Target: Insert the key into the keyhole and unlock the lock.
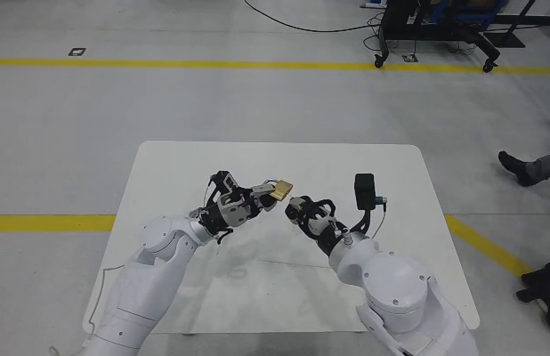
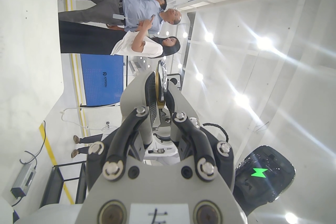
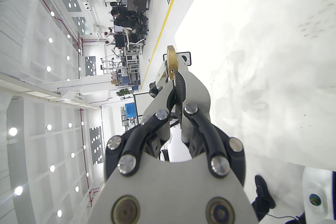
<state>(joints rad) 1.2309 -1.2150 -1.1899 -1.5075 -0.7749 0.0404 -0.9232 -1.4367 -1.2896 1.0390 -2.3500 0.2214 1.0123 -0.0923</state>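
Note:
A brass padlock [image 1: 281,188] is held above the middle of the white table [image 1: 257,294] by my left gripper [image 1: 271,193], which is shut on it. In the left wrist view the lock's brass body [image 2: 158,93] and silver shackle [image 2: 162,78] sit between the ribbed pads [image 2: 150,93]. My right gripper [image 1: 295,210] is just beside the lock, its fingers pinched shut. In the right wrist view its tips [image 3: 174,79] are right at the padlock's keyhole face [image 3: 172,63]. Only a thin sliver of the key [image 3: 173,76] shows between the pads.
A black boxy device [image 1: 365,190] with a cable is mounted on the right arm's wrist. A person's shoe [image 1: 515,165] is on the floor off the table's right side. A wheeled cart [image 1: 435,27] stands far behind.

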